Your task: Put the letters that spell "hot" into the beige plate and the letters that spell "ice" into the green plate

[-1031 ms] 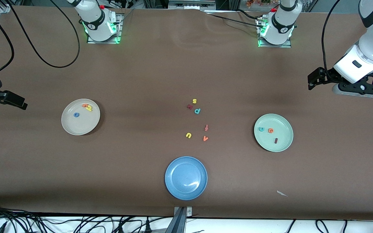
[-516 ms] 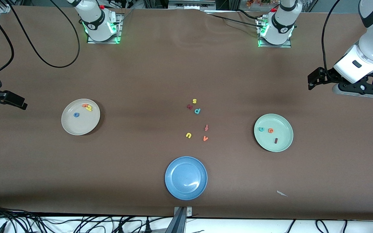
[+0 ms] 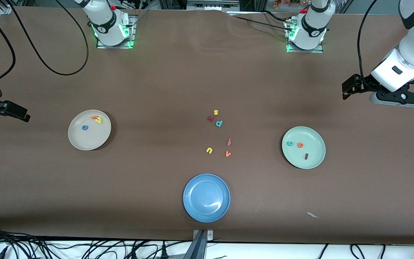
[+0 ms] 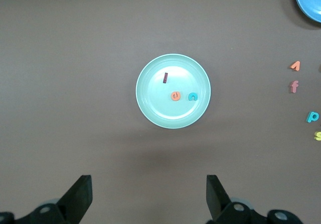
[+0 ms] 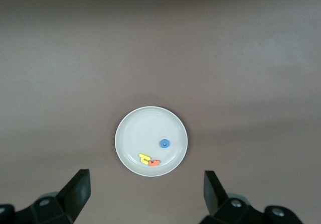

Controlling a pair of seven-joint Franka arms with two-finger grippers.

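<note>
The left hand (image 4: 145, 196) hangs high over the brown counter (image 3: 164, 82) at the left arm's end, fingers spread apart and holding nothing. The right hand (image 5: 145, 194) hangs over the right arm's end, fingers likewise apart and bare. Both arms wait, well apart from the plates, with wide open counter around each.

Three round shallow plates lie on the counter. The beige plate (image 3: 81, 140) holds three letters: a blue ring o (image 3: 84, 127), and a yellow h (image 3: 99, 120) touching an orange t (image 3: 93, 117) near the rim. The green plate (image 3: 314, 158) holds three, each apart: a teal c (image 3: 290, 143), an orange e (image 3: 300, 145), a maroon bar i (image 3: 306, 156). The blue plate (image 3: 192, 208) lies nearest the front camera.

Six loose letters (image 3: 218, 123) lie between the plates.
</note>
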